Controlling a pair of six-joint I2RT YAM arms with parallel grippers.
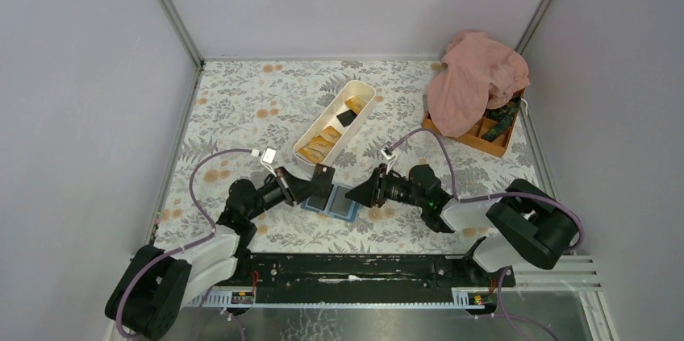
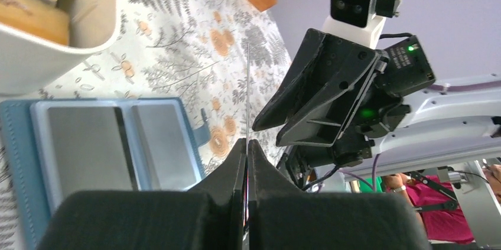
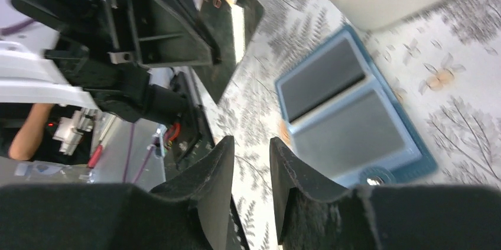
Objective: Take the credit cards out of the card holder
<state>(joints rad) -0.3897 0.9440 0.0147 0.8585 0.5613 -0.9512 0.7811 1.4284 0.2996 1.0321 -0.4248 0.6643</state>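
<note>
Black card [image 3: 227, 31] was pinched in the left tool [image 2: 247, 143], already out of the card holder [image 1: 343, 201]; right tool [image 3: 253, 149] half-spread, empty. Next I'd guess: hand it to the right tool.

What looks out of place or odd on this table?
A crumpled pink cloth lies heaped over the orange compartment box at the far right, covering much of it. Nothing else stands out; the blue card holder lies open and flat.
</note>
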